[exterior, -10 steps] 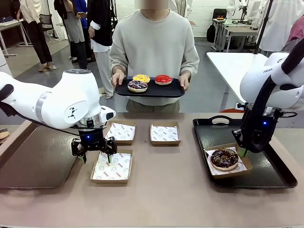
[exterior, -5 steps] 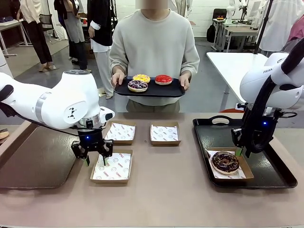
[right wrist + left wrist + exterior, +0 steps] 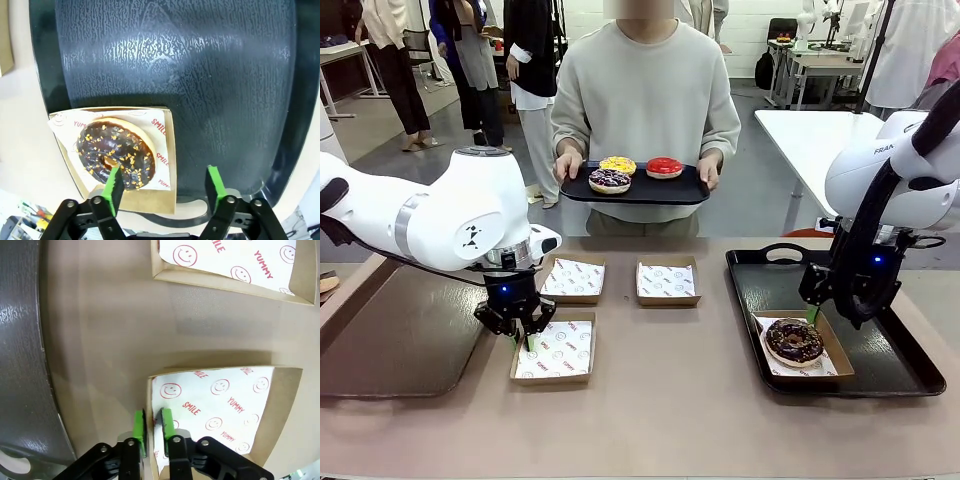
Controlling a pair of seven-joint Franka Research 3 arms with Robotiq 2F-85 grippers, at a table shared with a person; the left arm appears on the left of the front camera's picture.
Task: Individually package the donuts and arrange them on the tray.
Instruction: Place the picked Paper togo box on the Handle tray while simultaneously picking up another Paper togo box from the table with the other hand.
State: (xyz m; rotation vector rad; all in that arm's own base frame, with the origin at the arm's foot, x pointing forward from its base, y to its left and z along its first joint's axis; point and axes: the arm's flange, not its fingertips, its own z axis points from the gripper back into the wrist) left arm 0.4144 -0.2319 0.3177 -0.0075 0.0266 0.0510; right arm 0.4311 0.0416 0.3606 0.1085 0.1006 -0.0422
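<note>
Released onto the tray (image 3: 905, 365), your first boxed donut (image 3: 793, 340) is done; right gripper (image 3: 163, 176) hangs wide open, left gripper (image 3: 152, 422) has narrowed around the wall of the next box (image 3: 220, 405), grip unclear

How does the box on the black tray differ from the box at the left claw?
The brown cardboard box on the black plastic tray holds a chocolate sprinkled donut; the brown cardboard box at the left claw holds only its printed paper liner and sits on the tan table. The left claw grips the second box's wall; the open right claw hovers over the first. Both are shallow and paper-lined.
</note>
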